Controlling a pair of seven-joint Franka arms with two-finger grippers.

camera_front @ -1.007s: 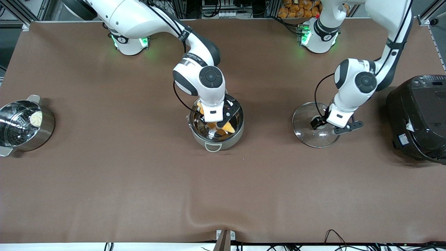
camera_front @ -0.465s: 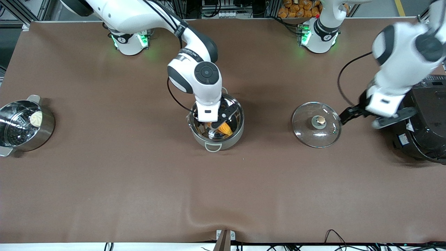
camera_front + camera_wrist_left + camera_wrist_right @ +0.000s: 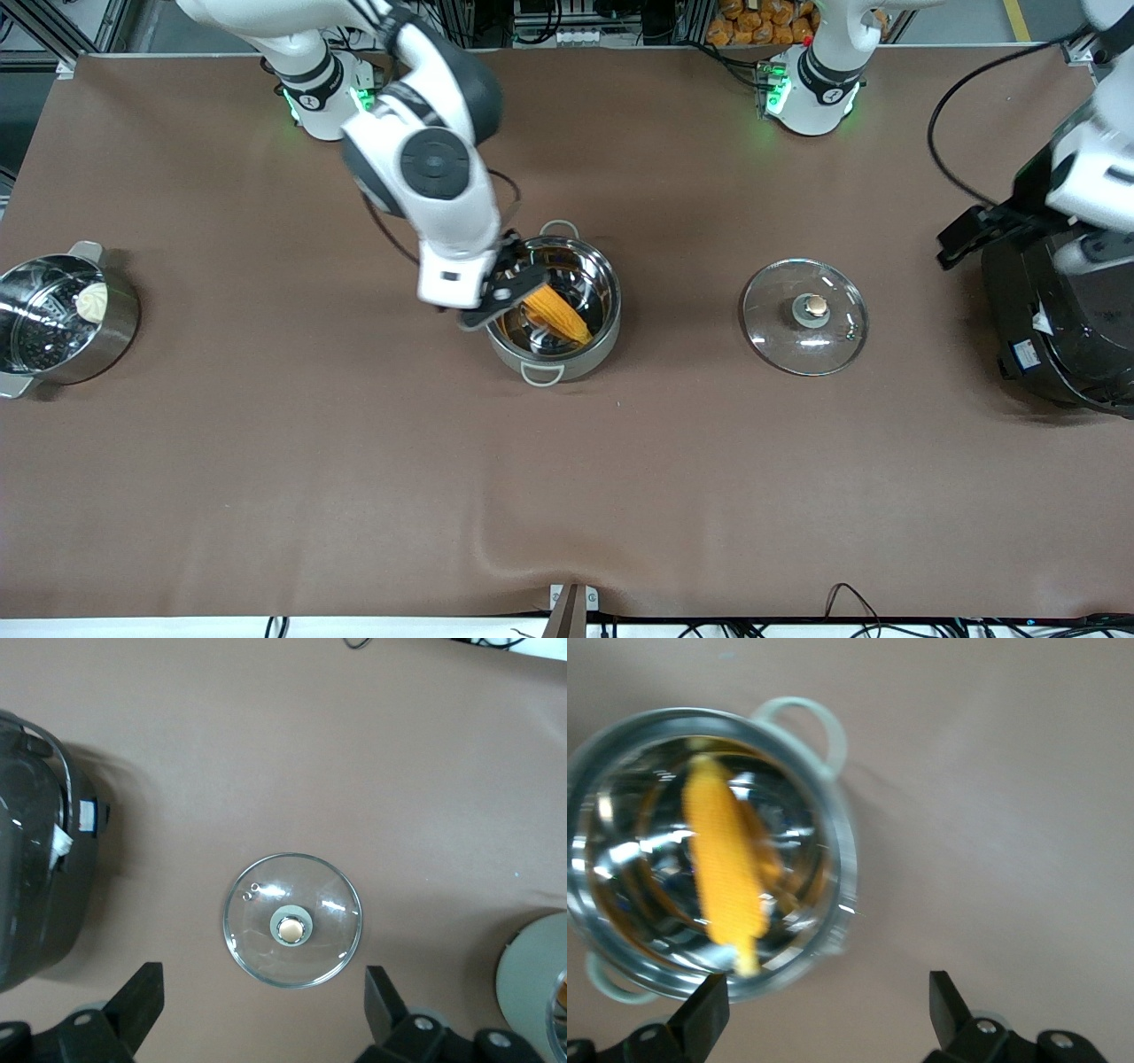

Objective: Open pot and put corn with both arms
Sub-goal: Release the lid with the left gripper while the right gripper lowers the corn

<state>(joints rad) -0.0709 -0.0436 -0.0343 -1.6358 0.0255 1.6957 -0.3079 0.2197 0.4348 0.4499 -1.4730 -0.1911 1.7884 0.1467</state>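
pot: open, sitting mid-tabletop (image 3: 554, 306), one loop handle toward the front camera, the other toward the bases
corn: inside the pot (image 3: 556, 314), lying loose on the bottom, nothing touching it
corn axis: slanted across the pot floor, reaching nearly wall to wall; the end lying lower in the front view points toward the left arm's end of the tabletop (right wrist view shows the cob full length (image 3: 725, 873))
lid: glass one with the bronze knob (image 3: 804, 315), flat on the tabletop, knob up, well apart from the pot, toward the left arm's end and near the black cooker (image 3: 1063, 310)
right gripper: up over the pot rim on the side toward the right arm's end (image 3: 492, 292), jaws spread wide, empty
left gripper: high beside the cooker (image 3: 997, 232), jaws wide, empty; lid sits straight below its camera (centred between the two fingers in the left wrist view (image 3: 292, 920))
key relation: corn lies just below and beside the right gripper, so the right arm is the nearer one to the pot; the left arm is nearer the lid
status: my read – lid off, corn in, looks done
bystander: steamer pot with a white bun (image 3: 62, 319) sits at the right arm's end, not involved
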